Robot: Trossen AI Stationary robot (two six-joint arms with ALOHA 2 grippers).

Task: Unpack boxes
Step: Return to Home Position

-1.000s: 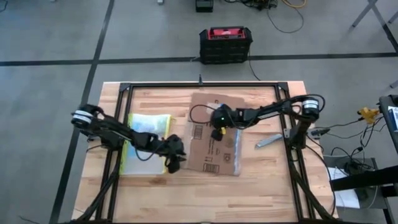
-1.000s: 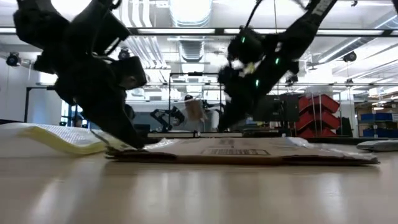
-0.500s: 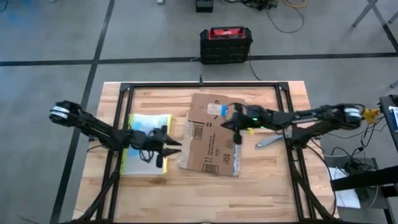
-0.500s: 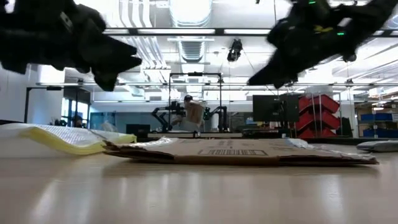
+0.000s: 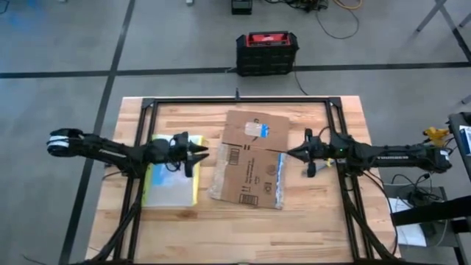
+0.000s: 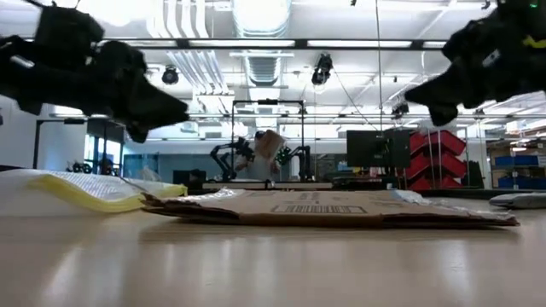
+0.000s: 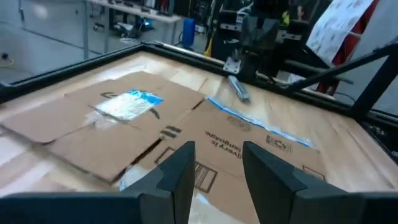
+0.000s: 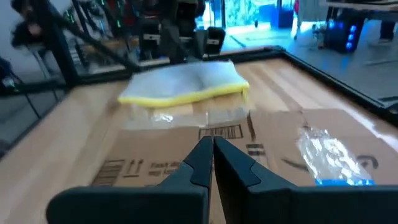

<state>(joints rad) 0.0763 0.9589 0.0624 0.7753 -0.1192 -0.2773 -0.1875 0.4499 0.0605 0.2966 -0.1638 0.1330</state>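
The brown cardboard box lies flattened in the middle of the wooden table, printed side up, with a taped label on its far flap. My left gripper hovers open and empty just off the box's left edge, pointing level toward the right; the left wrist view shows the gap between its fingers. My right gripper is shut and empty, hovering just off the box's right edge and pointing level toward the left, its fingertips together.
A clear, yellow-edged plastic pouch lies flat on the table left of the box, under my left arm. A grey tool lies on the table right of the box. A black and red case stands on the floor beyond the far edge.
Both grippers have drawn back from the box and tipped from pointing down to level. The left one rose off the box's near left corner and went toward the table's far edge. The right one left the box's middle and went toward the right edge.
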